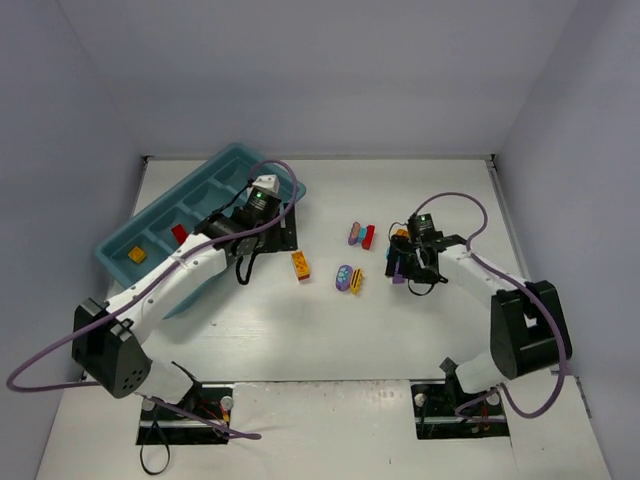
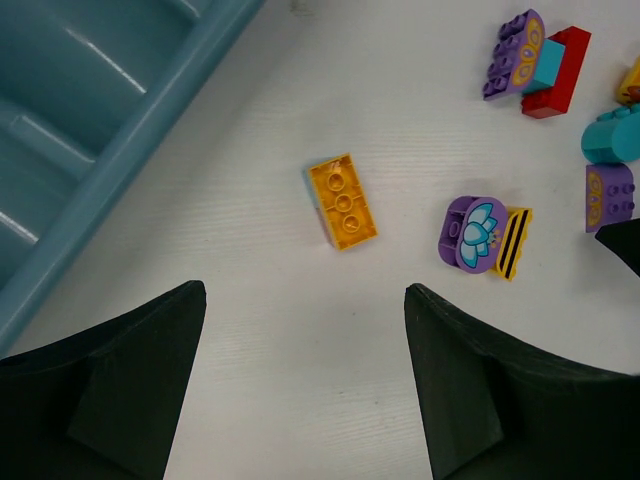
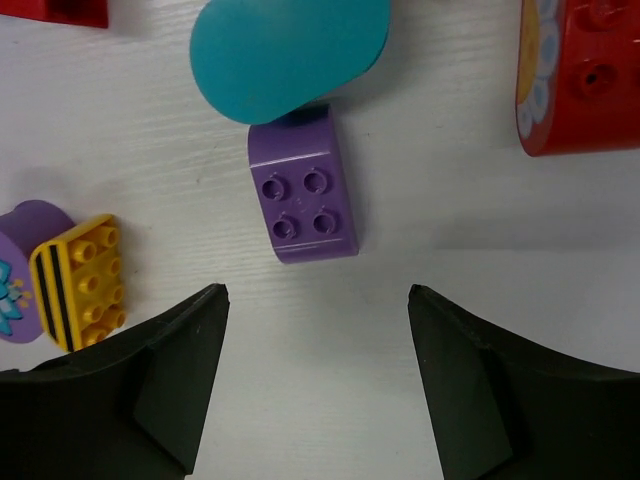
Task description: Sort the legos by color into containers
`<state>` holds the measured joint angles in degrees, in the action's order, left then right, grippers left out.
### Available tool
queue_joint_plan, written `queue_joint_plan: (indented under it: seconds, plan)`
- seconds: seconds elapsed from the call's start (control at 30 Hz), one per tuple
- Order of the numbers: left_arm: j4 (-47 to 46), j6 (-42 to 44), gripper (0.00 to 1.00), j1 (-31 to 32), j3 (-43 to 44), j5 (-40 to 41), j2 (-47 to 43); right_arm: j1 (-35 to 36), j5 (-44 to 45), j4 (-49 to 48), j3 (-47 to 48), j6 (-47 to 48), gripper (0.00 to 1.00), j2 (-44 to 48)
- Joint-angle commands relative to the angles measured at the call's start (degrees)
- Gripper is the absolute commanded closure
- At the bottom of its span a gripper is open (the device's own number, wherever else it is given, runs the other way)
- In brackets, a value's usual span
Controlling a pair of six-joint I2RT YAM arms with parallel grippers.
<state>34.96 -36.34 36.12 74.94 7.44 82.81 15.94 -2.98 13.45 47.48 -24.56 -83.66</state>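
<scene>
Grey walls (image 1: 100,80), white table (image 1: 330,340). Purple brick (image 3: 303,200) studs-up, butting teal piece (image 3: 285,50), dead ahead of right gripper (image 3: 315,295). Fingers apart, empty, probably lining up pick. Orange brick (image 2: 342,200) loose ahead of left gripper (image 2: 302,295), fingers wide, empty. Tray (image 1: 222,175) far left holds yellow brick (image 1: 136,255) and red brick (image 1: 179,233) in separate compartments: sort under way.

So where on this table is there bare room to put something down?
The widest bare stretch of table lies on the near side of the bricks. Another runs along the far edge, right of the tray. It's crowded between the orange brick and the right claw.
</scene>
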Motion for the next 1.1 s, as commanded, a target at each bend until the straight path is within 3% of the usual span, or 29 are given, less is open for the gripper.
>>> queue_joint_plan:
  seconds: [0.0, 0.37, 0.47, 0.5, 0.57, 0.6, 0.67, 0.83, 1.07]
  plan:
    - [0.2, 2.8, 0.27, -1.6, -0.6, -0.7, -4.5, 0.6, 2.8, -2.9, 2.3, 1.5, 0.34, -4.4]
    - [1.9, 5.1, 0.27, -4.4, -2.3, -1.6, -8.1, 0.6, 4.5, -6.9, 2.6, 3.1, 0.46, -11.1]
    - [1.9, 5.7, 0.27, -5.1, -2.5, -1.7, -8.6, 0.6, 4.7, -7.0, 2.7, 3.6, 0.58, -11.4]
    - [2.0, 5.8, 0.27, -5.4, -2.5, -1.7, -8.8, 0.7, 4.6, -7.0, 2.6, 3.9, 0.68, -11.4]
    - [2.5, 6.1, 0.27, -6.4, -2.0, -1.7, -9.2, 0.9, 4.5, -6.9, 2.8, 4.3, 0.79, -10.3]
    - [2.7, 6.3, 0.27, -6.7, -1.7, -1.7, -9.4, 1.8, 4.3, -6.9, 3.0, 4.9, 0.92, -9.5]
    - [3.9, 6.6, 0.27, -7.8, -1.0, -1.7, -10.1, 3.3, 4.2, -6.6, 4.7, 5.8, 1.0, -6.3]
    - [6.5, 7.1, 0.27, -11.4, -0.1, -0.7, -14.0, 10.8, 3.5, -6.8, 13.3, 11.2, 1.0, -1.5]
    - [11.6, 7.0, 0.27, -16.7, -1.6, 0.6, -20.3, 19.6, -2.4, -8.9, 31.5, 17.0, 1.0, -10.4]
